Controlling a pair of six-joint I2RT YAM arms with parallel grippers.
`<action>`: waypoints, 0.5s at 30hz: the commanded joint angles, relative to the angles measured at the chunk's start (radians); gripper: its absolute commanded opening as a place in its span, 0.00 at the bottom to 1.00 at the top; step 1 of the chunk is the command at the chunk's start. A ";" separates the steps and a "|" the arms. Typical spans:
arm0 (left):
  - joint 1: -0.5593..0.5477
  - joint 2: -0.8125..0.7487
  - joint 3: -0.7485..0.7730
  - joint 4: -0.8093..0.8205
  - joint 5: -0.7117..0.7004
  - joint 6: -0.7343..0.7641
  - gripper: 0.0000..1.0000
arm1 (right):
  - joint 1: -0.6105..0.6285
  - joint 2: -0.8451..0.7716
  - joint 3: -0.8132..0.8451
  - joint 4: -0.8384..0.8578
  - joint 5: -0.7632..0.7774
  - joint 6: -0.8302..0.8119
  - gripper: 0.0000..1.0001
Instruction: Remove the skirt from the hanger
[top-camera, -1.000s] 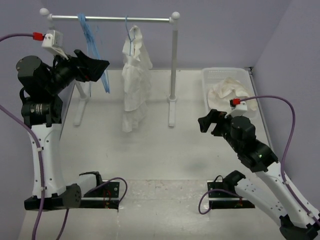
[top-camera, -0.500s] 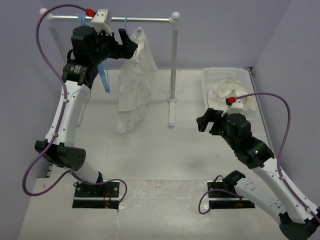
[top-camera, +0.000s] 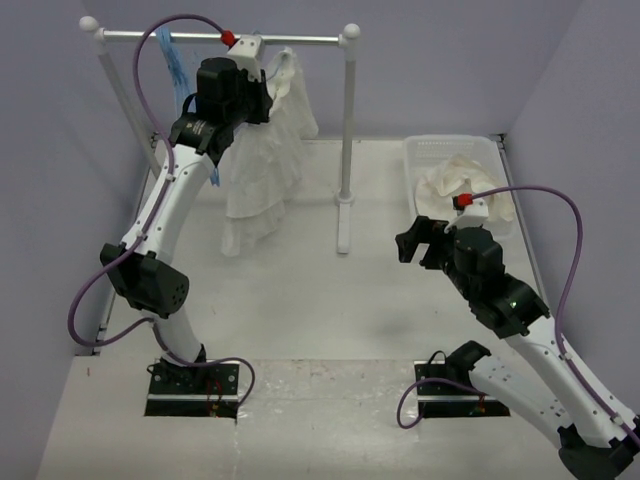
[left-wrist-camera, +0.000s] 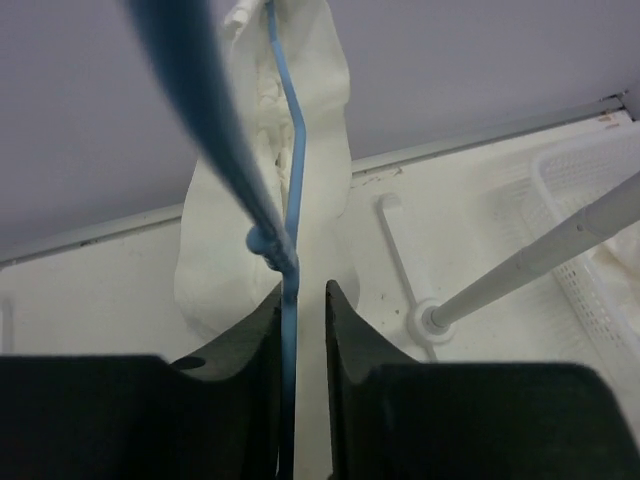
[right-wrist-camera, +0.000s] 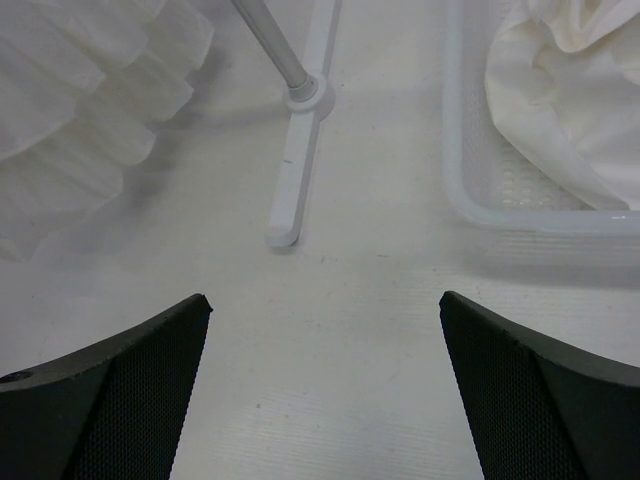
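The white gathered skirt (top-camera: 265, 170) hangs from the rail (top-camera: 300, 40) on a light-blue wire hanger (left-wrist-camera: 290, 150). My left gripper (top-camera: 258, 98) is raised to the rail, right at the skirt's top. In the left wrist view its jaws (left-wrist-camera: 303, 300) stand narrow around the hanger's wire. The wire lies against the left finger, with a thin slit beside the right one, and the skirt (left-wrist-camera: 320, 120) hangs behind. My right gripper (top-camera: 408, 243) hovers well above the table, wide open and holding nothing (right-wrist-camera: 325, 305). The skirt's hem (right-wrist-camera: 80, 120) shows at its upper left.
Other blue hangers (top-camera: 172, 55) are bunched at the rail's left end. The rack's right post (top-camera: 348, 130) and foot (right-wrist-camera: 295, 170) stand between the skirt and a white basket (top-camera: 455, 148) holding a cream cloth (top-camera: 455, 185) at the back right.
My left arm has swung down and right from the rack's left end to the skirt's hanger, its jaws narrowing around the wire. The skirt has swayed. The right arm has barely moved.
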 joint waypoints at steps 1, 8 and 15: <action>-0.016 -0.015 0.071 0.020 -0.099 0.037 0.18 | -0.003 0.002 0.047 0.028 0.036 -0.018 0.99; -0.051 -0.031 0.119 0.043 -0.154 0.029 0.00 | -0.001 0.010 0.048 0.028 0.020 -0.024 0.99; -0.077 -0.057 0.139 0.089 -0.192 0.022 0.00 | -0.001 -0.002 0.013 0.069 -0.053 -0.053 0.99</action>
